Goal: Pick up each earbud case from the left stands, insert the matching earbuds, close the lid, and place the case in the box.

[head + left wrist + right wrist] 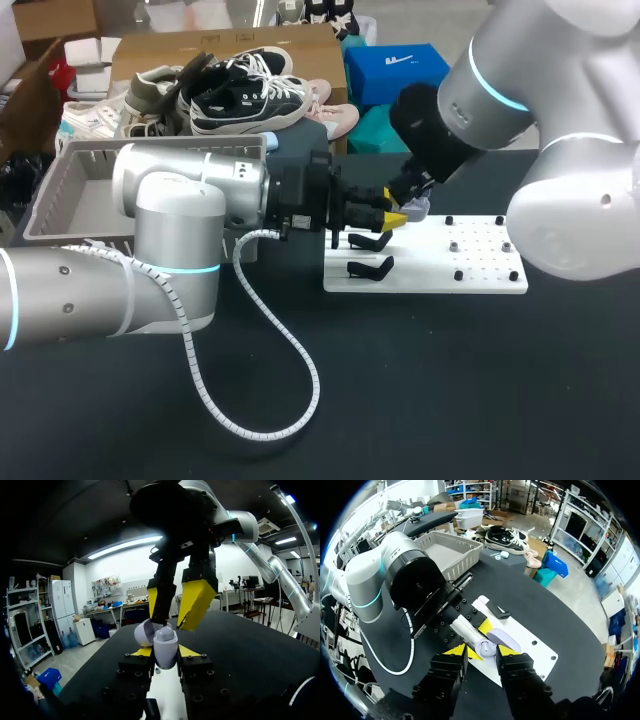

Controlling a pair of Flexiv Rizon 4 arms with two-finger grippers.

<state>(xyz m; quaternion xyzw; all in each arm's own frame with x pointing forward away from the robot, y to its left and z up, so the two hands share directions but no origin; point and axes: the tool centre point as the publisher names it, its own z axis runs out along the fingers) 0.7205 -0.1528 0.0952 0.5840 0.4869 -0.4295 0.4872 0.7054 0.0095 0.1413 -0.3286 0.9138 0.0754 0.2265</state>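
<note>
A lavender earbud case (166, 647) with its lid (143, 632) swung open is held just above the white board (480, 272). My left gripper (393, 218) is shut on the case's body from both sides. From above, my right gripper (171, 625) straddles the top of the case with its yellow fingers (196, 600) slightly apart, open and holding nothing. In the right wrist view the case (487, 647) lies between my right gripper's (481, 651) tips, with the open lid (506, 641) ahead of it. Two black stands (370, 242) on the board's left side hold nothing.
A grey basket (60, 190) stands at the table's back left, behind my left arm. Small pegs and knobs (452, 245) dot the board's right half. A white cable (290, 360) loops from my left arm over the dark tabletop.
</note>
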